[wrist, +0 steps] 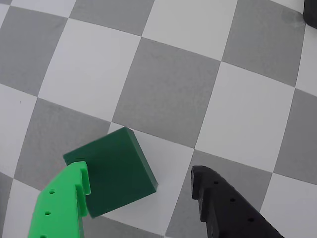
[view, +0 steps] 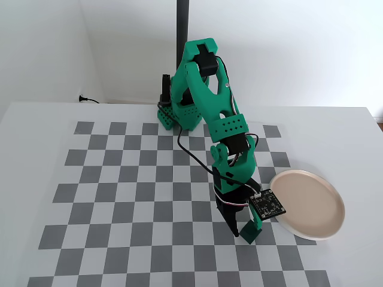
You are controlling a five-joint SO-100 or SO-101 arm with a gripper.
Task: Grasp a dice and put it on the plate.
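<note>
In the wrist view the dice, a plain dark green cube, rests on the checkered mat between my fingers. My gripper is open. Its bright green finger lies against the cube's left side. The black finger stands about half a cube's width clear of the right side. In the fixed view the gripper points down at the mat near the front, just left of the plate, which is round, pale pinkish-beige and empty. There the fingers partly hide the dice.
The grey and white checkered mat covers the white table. The arm's green base and a black post stand at the back. A small circuit board hangs at the wrist, close to the plate's left rim.
</note>
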